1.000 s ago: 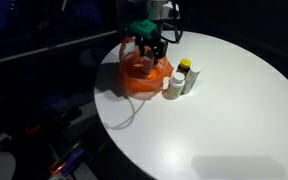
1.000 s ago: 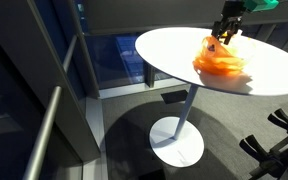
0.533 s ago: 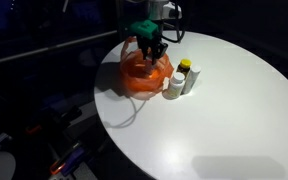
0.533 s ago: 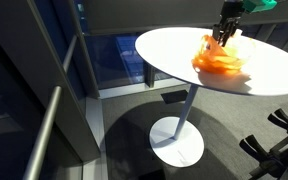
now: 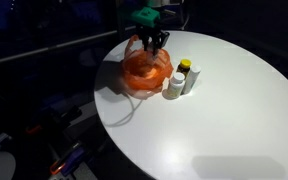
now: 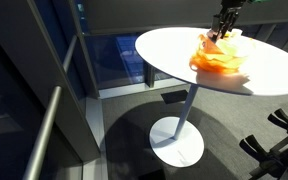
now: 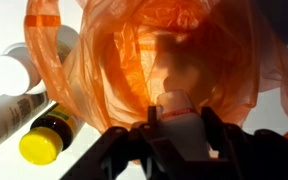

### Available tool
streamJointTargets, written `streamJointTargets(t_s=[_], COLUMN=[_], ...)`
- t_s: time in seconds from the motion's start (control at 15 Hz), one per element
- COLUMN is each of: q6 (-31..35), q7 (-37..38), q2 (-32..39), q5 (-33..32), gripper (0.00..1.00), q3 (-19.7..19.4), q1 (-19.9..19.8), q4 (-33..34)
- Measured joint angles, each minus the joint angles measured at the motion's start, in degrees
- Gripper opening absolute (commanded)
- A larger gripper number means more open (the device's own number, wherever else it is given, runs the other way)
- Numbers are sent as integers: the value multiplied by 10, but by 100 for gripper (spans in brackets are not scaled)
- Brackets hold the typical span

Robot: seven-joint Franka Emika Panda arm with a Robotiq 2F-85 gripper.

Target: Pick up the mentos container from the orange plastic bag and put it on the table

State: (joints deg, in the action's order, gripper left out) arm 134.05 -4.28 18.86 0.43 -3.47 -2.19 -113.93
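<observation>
In the wrist view a white mentos container [image 7: 178,112] with a thin red band sits between my gripper's [image 7: 179,128] black fingers, which are shut on it. The open orange plastic bag [image 7: 124,50] lies just beyond it. In both exterior views the gripper [image 5: 152,41] [image 6: 223,29] hangs over the top of the bag [image 5: 144,72] [image 6: 218,60], which rests on the round white table [image 5: 234,110] [image 6: 169,48]. The container itself is too small to make out in either exterior view.
Right beside the bag stand a white bottle [image 5: 174,86] [image 7: 6,78] and a bottle with a yellow cap [image 5: 186,70] [image 7: 41,146]. The table edge [image 5: 109,115] runs close behind the bag. Below the table is its white pedestal foot [image 6: 177,140].
The jaws have shut on the container inside the bag. The gripper has since risen a little, and the bag's top has been drawn up with it.
</observation>
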Motion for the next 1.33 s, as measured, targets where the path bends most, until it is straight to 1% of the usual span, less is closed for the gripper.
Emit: streamJointTargets(t_s=[0.27, 0.6, 1.33], q6=[-22, -44, -69], q7=[-3, -3, -2], q2=[-39, -71, -82], q5=[0, 2, 2], gripper=[23, 23, 23], q3=[0, -8, -54], q1=[-7, -32, -79], q4=[0, 2, 16])
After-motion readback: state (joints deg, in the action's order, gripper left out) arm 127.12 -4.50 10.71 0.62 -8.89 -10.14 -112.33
